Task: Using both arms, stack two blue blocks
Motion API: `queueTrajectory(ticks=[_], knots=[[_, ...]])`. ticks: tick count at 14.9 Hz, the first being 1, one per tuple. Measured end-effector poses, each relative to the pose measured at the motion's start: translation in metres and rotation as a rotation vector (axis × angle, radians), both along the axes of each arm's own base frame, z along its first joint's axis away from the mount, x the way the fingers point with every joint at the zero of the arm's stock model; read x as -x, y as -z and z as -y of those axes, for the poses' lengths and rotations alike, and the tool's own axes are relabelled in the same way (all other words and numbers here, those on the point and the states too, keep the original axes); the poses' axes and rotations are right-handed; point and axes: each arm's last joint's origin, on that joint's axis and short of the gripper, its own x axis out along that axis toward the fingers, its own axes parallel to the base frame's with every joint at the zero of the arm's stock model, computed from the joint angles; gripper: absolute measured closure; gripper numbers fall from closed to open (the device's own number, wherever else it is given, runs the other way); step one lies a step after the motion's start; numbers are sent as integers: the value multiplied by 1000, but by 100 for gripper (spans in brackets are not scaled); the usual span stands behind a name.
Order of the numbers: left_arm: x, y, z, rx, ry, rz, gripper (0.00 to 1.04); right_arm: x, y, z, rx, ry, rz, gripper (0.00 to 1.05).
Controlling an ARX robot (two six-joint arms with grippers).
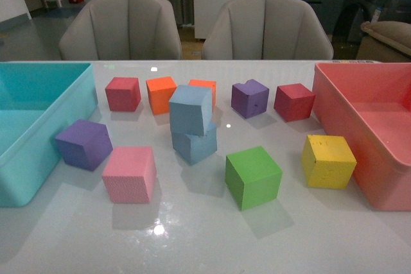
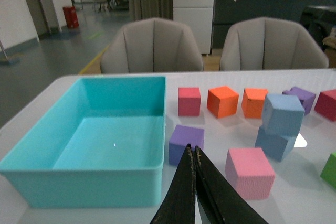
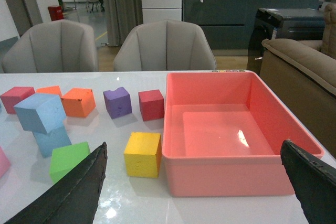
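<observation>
Empty, the left gripper [image 2: 194, 153] is pinched closed, the right gripper [image 3: 194, 182] spread wide, blue blocks [image 1: 191, 124] stacked.

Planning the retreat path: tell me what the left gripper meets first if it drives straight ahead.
Probably the purple foam cube, right ahead of the shut left gripper. Depth is unclear; it might pass above it.

Before me, two dusty-blue pitted foam cubes: upper [image 1: 191, 108], lower [image 1: 194, 144]. Around that blue pair: a pink textured foam cube [image 1: 130, 173], green foam cube [image 1: 252, 176], yellow speckled foam cube [image 1: 328, 161], purple foam cube [image 1: 83, 144], turquoise plastic bin [image 1: 64, 117], salmon-pink plastic bin [image 1: 340, 104].
</observation>
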Motion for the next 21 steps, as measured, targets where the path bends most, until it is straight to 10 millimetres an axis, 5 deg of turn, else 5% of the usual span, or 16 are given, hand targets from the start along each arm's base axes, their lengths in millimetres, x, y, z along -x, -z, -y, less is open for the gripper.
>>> queueTrajectory(ticks=[11, 12, 19, 21], knots=[[16, 4, 0, 0, -2, -13, 103, 0, 0, 0, 0, 0, 0, 6], [16, 4, 0, 0, -2, -13, 98, 0, 0, 0, 0, 0, 0, 6], [16, 4, 0, 0, -2, -13, 5, 0, 0, 0, 0, 0, 0, 6], [16, 4, 0, 0, -2, -13, 7, 0, 0, 0, 0, 0, 0, 6]])
